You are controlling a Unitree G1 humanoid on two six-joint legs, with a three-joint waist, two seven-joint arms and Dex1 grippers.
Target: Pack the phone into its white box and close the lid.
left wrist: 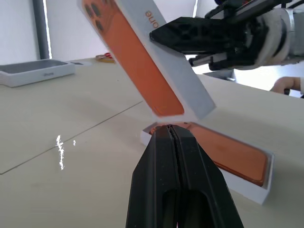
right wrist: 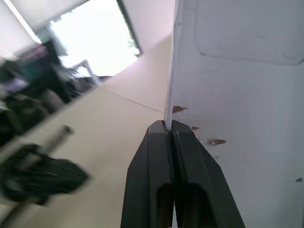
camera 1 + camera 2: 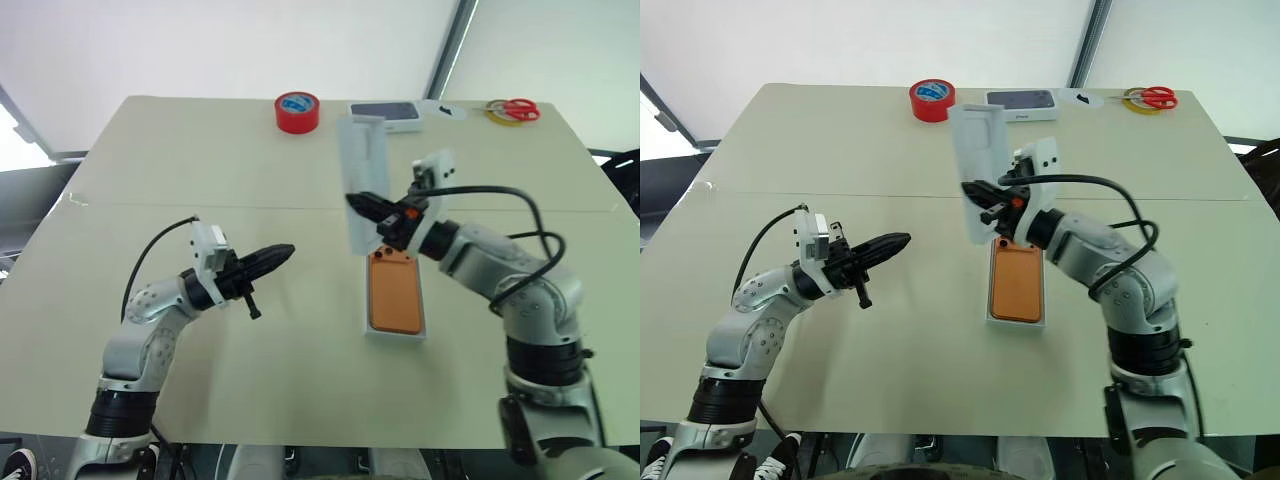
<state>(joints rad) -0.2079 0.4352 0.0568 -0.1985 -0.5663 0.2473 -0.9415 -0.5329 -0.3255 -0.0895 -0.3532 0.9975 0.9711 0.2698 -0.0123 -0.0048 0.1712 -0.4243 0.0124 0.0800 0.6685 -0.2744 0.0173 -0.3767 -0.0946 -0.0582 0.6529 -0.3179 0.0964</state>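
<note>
Phone (image 1: 223, 149) (boxed) under lid (image 1: 156, 71), its orange face toward left wrist view.

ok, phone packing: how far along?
Done: the phone lies in the white box. In hand: the right gripper pinches the lid by its edge, tilted in the air above the box. Left gripper shut, empty. Left: lower the lid and close.
</note>
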